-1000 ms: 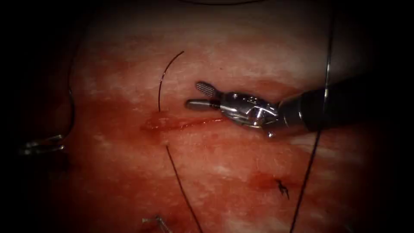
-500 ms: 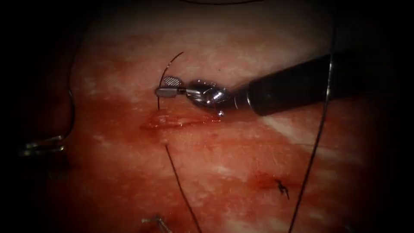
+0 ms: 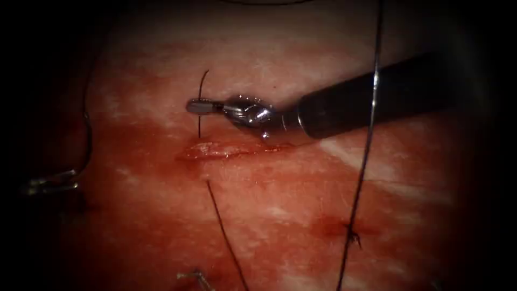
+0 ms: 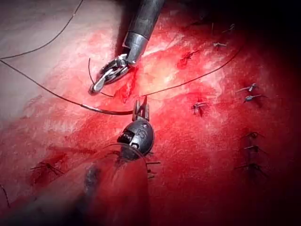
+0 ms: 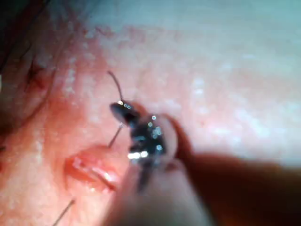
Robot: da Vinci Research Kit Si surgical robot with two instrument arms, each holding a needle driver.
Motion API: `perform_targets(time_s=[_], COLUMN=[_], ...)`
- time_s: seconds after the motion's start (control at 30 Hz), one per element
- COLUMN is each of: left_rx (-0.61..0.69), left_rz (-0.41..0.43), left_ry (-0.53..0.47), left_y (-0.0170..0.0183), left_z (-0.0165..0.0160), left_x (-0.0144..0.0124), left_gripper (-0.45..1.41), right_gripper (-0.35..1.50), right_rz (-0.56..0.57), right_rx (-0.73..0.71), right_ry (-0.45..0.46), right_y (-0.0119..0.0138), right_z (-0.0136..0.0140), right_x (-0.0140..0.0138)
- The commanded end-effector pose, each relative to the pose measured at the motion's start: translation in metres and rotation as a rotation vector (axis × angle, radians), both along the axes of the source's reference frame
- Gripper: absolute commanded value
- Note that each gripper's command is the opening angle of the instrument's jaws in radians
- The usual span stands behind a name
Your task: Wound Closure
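At the tissue's [image 3: 280,215] dim left edge, the left tool [image 3: 51,183] has its jaws clamped on the curved needle [image 3: 89,141] near one end of its curve. The needle is out of the tissue, well left of the cut [image 3: 215,151]. Bare tissue lies between them, wet with red fluid [image 3: 151,151]. The cut runs sideways near the tissue's middle, its lips slightly parted. Just above its left end a short thread end [image 3: 202,81] rises from the tissue, and the right tool [image 3: 195,106] has its jaws closed on it. A second strand [image 3: 226,237] runs from below the cut to the near edge. Further right, a long thread [image 3: 366,156] crosses the shaft, passing a tied stitch [image 3: 353,235].
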State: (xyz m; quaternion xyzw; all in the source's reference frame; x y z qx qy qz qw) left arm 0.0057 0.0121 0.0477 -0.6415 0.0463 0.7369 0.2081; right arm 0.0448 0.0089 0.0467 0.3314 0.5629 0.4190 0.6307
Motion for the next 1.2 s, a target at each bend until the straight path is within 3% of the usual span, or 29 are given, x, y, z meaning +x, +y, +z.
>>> perform_targets(time_s=[0.03, 0.23, 0.27, 0.5, 0.7, 0.9, 0.93, 1.0, 1.03, 1.2], left_rx=[0.004, 0.003, 0.003, 0.008, 0.009, 0.011, 0.011, 0.014, 0.016, 0.022], left_rz=[0.002, 0.002, 0.002, 0.0, 0.002, 0.006, 0.006, 0.014, 0.019, 0.035], left_ry=[-0.001, -0.001, -0.001, -0.002, 0.0, 0.003, 0.003, 0.007, 0.009, 0.012], left_y=[-0.0007, -0.0007, -0.0007, -0.0007, -0.0007, -0.0006, -0.0006, -0.0004, -0.0001, 0.0013], left_z=[0.0005, 0.0005, 0.0005, 0.0006, 0.0006, 0.0008, 0.0008, 0.0011, 0.0015, 0.0033], left_x=[-0.0005, -0.0005, -0.0006, -0.0007, -0.0008, -0.0008, -0.0009, -0.0009, -0.0009, -0.0007], left_gripper=[-0.45, -0.45, -0.45, -0.45, -0.45, -0.45, -0.45, -0.45, -0.45, -0.45], right_gripper=[-0.35, -0.35, -0.35, -0.35, -0.35, -0.35, -0.13, 0.74, 1.06, 1.18], right_rz=[-0.004, -0.034, -0.042, -0.049, -0.053, -0.05, -0.045, -0.019, 0.006, 0.007], right_rx=[-0.045, -0.256, -0.308, -0.409, -0.436, -0.439, -0.44, -0.443, -0.444, -0.444], right_ry=[0.002, 0.022, 0.024, 0.03, 0.037, 0.033, 0.031, 0.017, 0.005, 0.011], right_y=[-0.0008, -0.0016, -0.0018, -0.0018, -0.0017, -0.0016, -0.0015, -0.0013, -0.0012, -0.0018], right_z=[-0.0004, -0.0056, -0.0077, -0.0131, -0.0154, -0.0149, -0.0147, -0.0142, -0.0142, -0.0149], right_x=[-0.0001, -0.0014, -0.0016, -0.0011, -0.0005, -0.0002, -0.0002, -0.0002, -0.0002, -0.0009])
